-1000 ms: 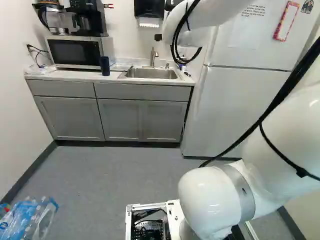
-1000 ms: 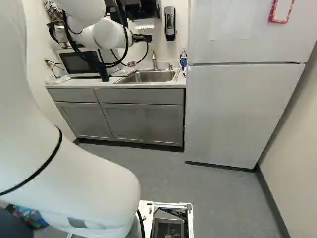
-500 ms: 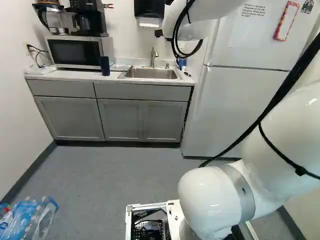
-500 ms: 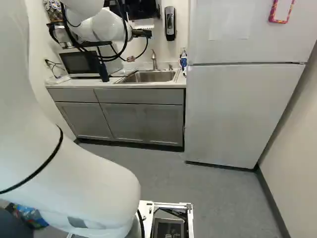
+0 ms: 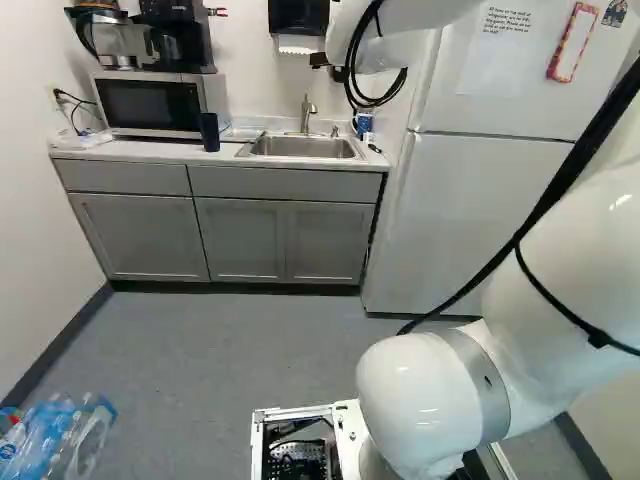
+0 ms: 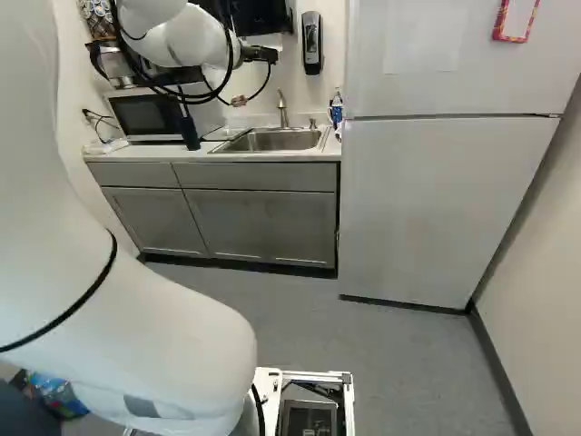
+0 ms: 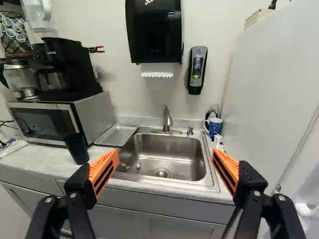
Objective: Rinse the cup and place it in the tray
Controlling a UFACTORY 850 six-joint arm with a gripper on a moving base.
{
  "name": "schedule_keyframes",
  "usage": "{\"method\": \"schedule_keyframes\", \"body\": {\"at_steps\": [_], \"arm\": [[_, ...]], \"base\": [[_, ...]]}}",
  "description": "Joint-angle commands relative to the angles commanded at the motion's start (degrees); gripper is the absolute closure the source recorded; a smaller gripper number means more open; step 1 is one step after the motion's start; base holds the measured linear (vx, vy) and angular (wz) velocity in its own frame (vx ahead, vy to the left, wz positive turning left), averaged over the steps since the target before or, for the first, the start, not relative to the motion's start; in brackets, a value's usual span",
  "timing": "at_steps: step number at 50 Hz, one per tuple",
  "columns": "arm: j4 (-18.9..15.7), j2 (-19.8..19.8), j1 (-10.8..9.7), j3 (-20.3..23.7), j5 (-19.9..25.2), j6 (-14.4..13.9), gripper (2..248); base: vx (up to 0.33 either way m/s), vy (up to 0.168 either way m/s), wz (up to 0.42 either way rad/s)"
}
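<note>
The arm [image 6: 195,47] has just risen slightly; the gripper [image 7: 165,152] is spread wide and empty; the dark cup [image 7: 76,148] stands ahead to its left, near the tray [image 7: 117,134]; the sink [image 7: 167,147] lies ahead; rinsing probably awaits a grasp.

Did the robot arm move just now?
Yes, up a bit: in the right base view, the arm sits higher above the faucet than before.

Shows glossy, rounded white casing [image 5: 590,260], grey band [image 5: 488,372] toward four o'clock in left base view, thick black cables [image 5: 560,190]. Ends in black fingers [image 7: 79,183], silver screws [image 7: 73,195], slotted orange pads [image 7: 102,163].
</note>
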Motion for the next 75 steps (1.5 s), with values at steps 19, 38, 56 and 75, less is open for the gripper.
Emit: {"method": "schedule_keyframes", "body": {"at_steps": [19,38,56,75], "arm": [[0.0,0.0,0.0,0.0,0.0,0.0,3],[0.0,0.0,0.0,0.0,0.0,0.0,3],[0.0,0.0,0.0,0.0,0.0,0.0,3],[0.0,0.0,0.0,0.0,0.0,0.0,3]], "base": [[0.000,0.000,0.000],[0.000,0.000,0.000],[0.003,-0.003,0.047],[0.062,0.002,-0.006]]}}
